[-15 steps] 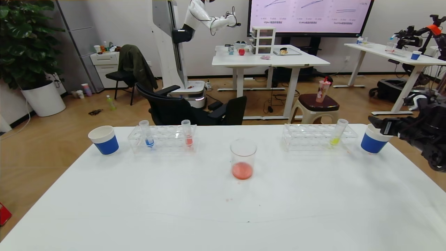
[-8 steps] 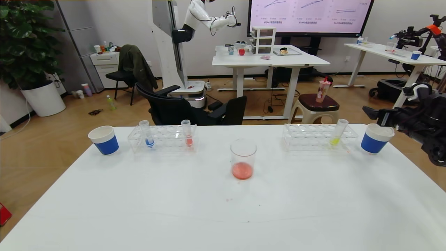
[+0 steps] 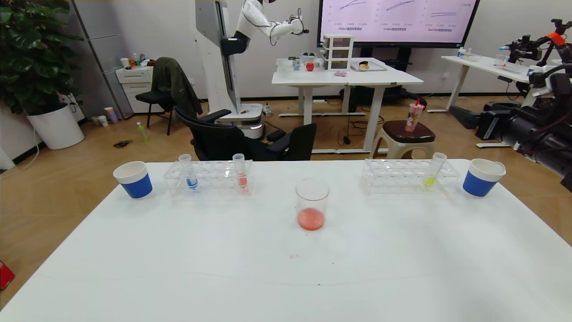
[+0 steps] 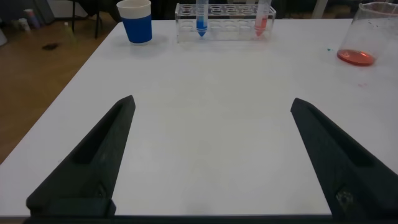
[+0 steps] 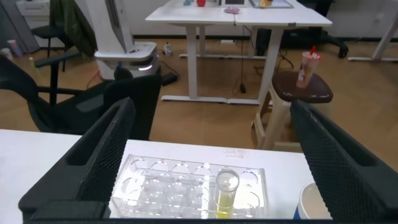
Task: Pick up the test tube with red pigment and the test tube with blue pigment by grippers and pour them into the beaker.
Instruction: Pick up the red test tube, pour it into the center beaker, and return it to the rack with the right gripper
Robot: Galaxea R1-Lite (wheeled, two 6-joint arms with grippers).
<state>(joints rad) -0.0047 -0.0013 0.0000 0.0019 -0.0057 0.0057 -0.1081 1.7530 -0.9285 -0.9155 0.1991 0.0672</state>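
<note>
Office/lab room, wood floor, white table (image 3: pixel 402 268) in front of me, big screen on the far wall.

My right gripper (image 5: pixel 211 143) is raised off the table's far right corner, fingers spread wide, nothing in them. Directly below and ahead of it: a clear rack (image 5: pixel 189 186) with the yellow-green tube (image 5: pixel 225 193) standing in it, tilted a bit. Just to the gripper's right side, a blue-banded paper cup (image 3: pixel 481 177), not touching it. Beyond the gripper, past the table edge: a stool (image 5: pixel 301 87) with a pink drink cup on it, desks further back.

My left gripper (image 4: pixel 211 155) is out of the head view; its own camera shows it low over the near left part of the table, fingers wide apart, empty. Well ahead of it: the second rack (image 4: pixel 225 25) holding the test tube with blue pigment (image 4: pixel 201 17) at one end and the test tube with red pigment (image 4: pixel 262 18) at the other, both upright. Left of that rack, another paper cup (image 4: pixel 135 20). Ahead and to the right of this gripper, the beaker (image 4: pixel 367 34), upright, with red-orange liquid at its bottom, standing apart from both racks, mid-table.
</note>
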